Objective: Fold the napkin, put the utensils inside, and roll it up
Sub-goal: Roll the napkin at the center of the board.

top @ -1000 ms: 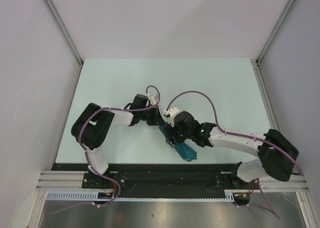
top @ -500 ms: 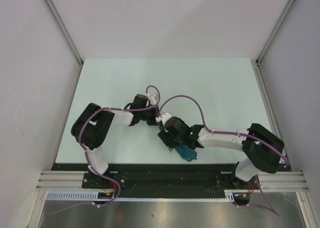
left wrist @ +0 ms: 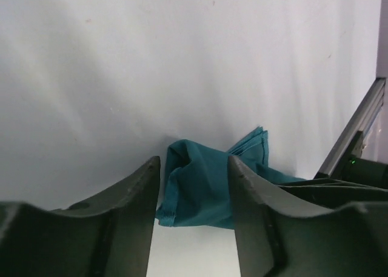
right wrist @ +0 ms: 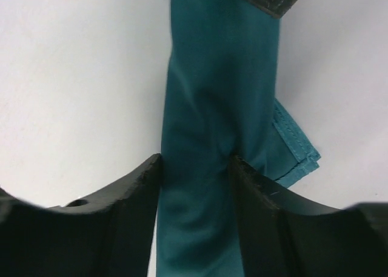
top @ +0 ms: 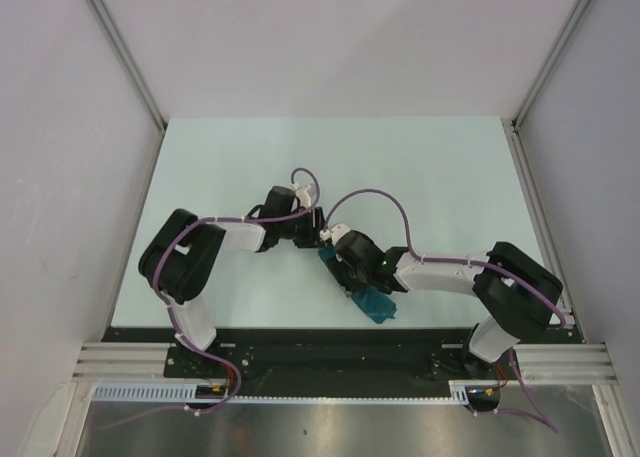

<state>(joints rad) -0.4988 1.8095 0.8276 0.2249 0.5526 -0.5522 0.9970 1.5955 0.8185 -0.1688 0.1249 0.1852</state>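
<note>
The soft teal napkin (top: 376, 305), a creased tube, runs 11 to 5 o'clock. The right gripper (right wrist: 194, 160) pinches it. The left gripper (left wrist: 194, 163) straddles its bunched 11 o'clock end; I cannot tell whether it grips.

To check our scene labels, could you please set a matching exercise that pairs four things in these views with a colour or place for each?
Things:
1. napkin
2. table
3. cable
4. right gripper

Descriptions:
A. purple
B. fingers either side of the napkin
C. dark teal
D. pale, nearly white

Pairs: 1-C, 2-D, 3-A, 4-B
</note>
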